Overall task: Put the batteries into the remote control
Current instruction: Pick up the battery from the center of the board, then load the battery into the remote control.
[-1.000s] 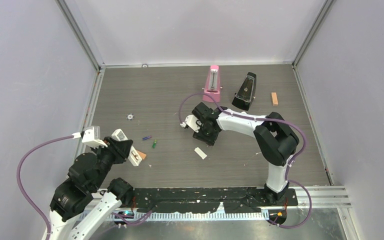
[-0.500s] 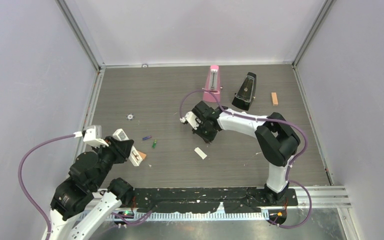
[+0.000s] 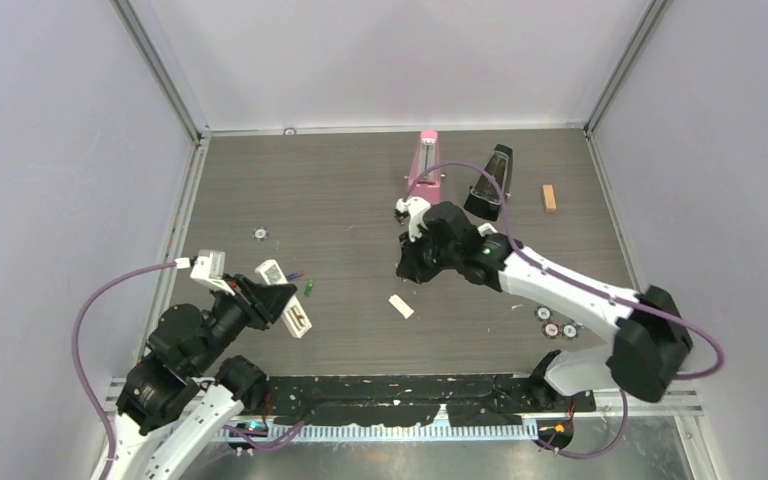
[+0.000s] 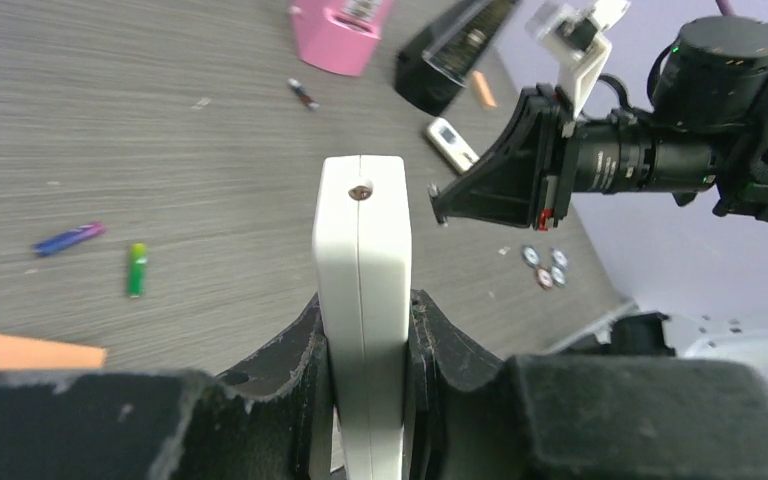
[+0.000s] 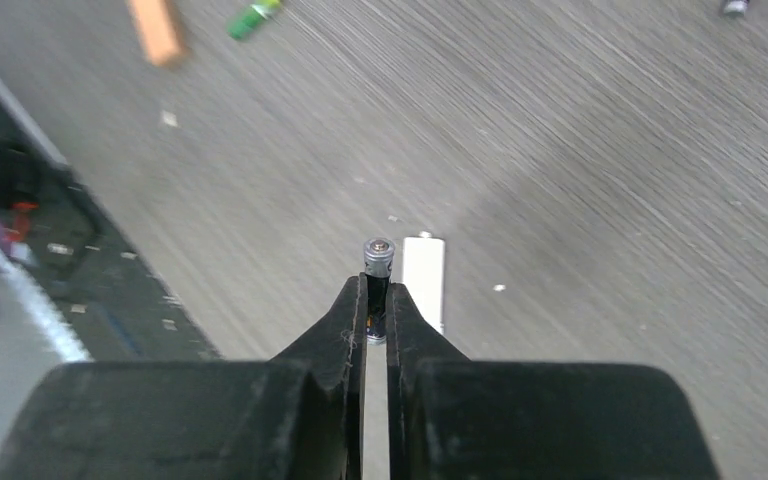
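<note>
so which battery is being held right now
The dark battery, pinched in the right claw; the bluish-purple battery and green battery lie loose on the table.

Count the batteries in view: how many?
4. Bluish-purple battery and green battery lie close together on the table; a dark battery is pinched in the right end effector; another dark one lies near the pink metronome, seen in both wrist views. Others may be hidden.

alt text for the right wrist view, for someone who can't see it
The right tool is shut on a small dark battery, metal tip poking out, above a grey table. A white strip lies just beyond; an orange block and green battery lie farther off.
</note>
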You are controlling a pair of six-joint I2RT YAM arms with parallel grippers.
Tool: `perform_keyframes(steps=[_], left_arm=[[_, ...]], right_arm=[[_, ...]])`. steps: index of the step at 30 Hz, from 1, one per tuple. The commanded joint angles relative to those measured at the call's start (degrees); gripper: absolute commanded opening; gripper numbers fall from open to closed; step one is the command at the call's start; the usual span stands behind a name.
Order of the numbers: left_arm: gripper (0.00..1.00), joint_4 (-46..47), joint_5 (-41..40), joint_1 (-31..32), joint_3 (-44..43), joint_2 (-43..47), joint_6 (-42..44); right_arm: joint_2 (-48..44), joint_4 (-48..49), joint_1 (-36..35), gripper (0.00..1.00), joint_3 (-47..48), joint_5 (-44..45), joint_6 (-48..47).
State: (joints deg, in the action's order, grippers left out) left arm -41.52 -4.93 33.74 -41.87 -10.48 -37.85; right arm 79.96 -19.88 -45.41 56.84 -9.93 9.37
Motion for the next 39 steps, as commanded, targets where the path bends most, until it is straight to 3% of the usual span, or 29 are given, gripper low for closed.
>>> perform_keyframes(steps=[1,8,16,28,39], left_arm=[[0.0,14.47,12.14,-0.11,3.89,1.3,-3.76],[0.0,29.68,15.23,-0.09,9.62,3.45,-12.13],[0.0,35.91,16.23,-0.13,10.37,4.45,-17.34],[0.0,35.73,15.84,-0.09,11.85,5.78,-22.58],[0.0,35.43,14.43,-0.12,12.16,8.42,-25.31]], right_arm=[[-11.36,8.08,-3.68,0.05,-2.7,-2.04,11.46],[-21.78,12.26,-20.96,0.06,-1.72,13.59,15.97],[-18.01,14.71,-34.8,0.05,6.9,26.23,12.29],[-8.82,12.13,-40.45,0.06,17.94,29.04,2.59],[-3.83,10.72,-42.23,0.05,20.54,31.26,0.44]])
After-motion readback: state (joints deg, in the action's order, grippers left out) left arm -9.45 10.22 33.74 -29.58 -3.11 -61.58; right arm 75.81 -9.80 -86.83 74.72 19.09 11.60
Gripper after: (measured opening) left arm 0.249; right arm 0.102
